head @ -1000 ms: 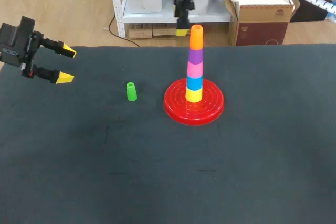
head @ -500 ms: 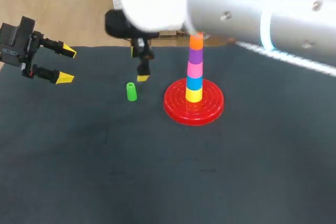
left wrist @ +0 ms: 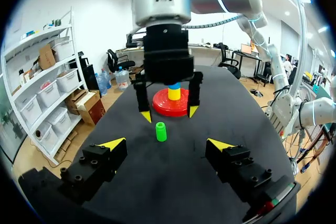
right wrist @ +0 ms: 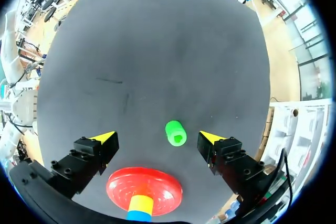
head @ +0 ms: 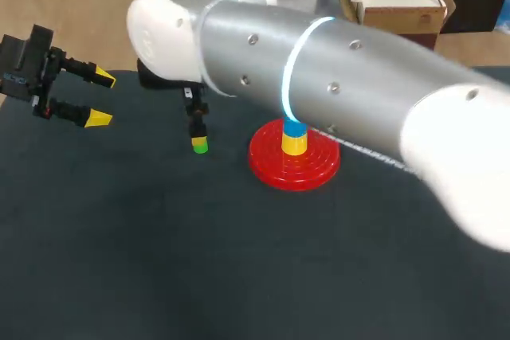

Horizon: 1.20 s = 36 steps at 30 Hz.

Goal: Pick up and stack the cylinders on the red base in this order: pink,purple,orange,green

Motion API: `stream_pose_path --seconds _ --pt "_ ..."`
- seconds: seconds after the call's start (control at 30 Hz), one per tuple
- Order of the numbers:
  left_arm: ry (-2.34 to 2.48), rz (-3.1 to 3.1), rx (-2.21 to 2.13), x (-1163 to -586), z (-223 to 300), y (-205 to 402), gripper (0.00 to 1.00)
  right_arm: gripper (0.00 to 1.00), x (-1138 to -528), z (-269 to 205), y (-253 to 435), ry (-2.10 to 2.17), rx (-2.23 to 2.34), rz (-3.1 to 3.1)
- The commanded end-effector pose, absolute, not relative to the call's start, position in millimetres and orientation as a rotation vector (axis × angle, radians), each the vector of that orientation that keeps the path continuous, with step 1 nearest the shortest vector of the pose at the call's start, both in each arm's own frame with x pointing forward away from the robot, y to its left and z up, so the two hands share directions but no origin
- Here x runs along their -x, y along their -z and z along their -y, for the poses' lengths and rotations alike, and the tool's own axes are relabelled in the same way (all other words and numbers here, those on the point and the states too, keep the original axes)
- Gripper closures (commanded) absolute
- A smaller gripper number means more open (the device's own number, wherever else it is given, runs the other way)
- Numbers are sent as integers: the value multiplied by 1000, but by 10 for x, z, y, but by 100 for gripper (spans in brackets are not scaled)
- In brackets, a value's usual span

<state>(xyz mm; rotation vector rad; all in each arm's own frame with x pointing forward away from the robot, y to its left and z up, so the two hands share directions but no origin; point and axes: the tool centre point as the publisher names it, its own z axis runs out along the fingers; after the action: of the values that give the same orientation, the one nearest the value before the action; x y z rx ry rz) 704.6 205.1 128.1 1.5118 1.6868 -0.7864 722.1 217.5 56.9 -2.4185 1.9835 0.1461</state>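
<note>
Right wrist view: 1 green cylinder [right wrist: 176,132], 1 red base [right wrist: 160,181].

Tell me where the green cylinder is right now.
Head view: the green cylinder stands left of the red base, directly under the open right gripper.

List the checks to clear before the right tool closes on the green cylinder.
1. Right tool open: ok.
2. Small green plastic cylinder upright under the tool's gap: ok.
3. Fingertips at cylinder height: not ok, they look above it.
4. Cylinder apart from round red plastic base: ok.
5. Top of coloured stack: cannot tell, right arm hides it.
6. Left tool clear: ok, open, off to the side.
</note>
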Motion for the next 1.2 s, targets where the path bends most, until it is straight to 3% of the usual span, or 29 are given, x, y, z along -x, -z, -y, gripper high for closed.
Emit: stream_pose_path --seconds 0.03,0.5,0.67,0.8,0.87,1.2 --pt "784 -1683 -1511 -7038 -2057 -1275 0 0 -7310 -2223 -509 -220 2462 -2022" --pt "784 -1683 -1511 -7038 -2057 -1275 0 0 -7375 -2240 -366 -125 2443 -2056" --pt "784 -1683 -1511 -7038 -2057 -1275 0 26 -7409 -2244 -320 -92 2452 -2076" --pt "784 -1683 -1511 -7038 -2057 -1275 0 37 -7424 -2245 -298 -88 2449 -2086" --pt "784 -1683 -1511 -7038 -2057 -1275 0 40 -7437 -2250 -289 -89 2448 -2087" --pt "784 -1683 -1511 -7038 -2057 -1275 0 38 -7502 -2228 -257 -81 2422 -2115"
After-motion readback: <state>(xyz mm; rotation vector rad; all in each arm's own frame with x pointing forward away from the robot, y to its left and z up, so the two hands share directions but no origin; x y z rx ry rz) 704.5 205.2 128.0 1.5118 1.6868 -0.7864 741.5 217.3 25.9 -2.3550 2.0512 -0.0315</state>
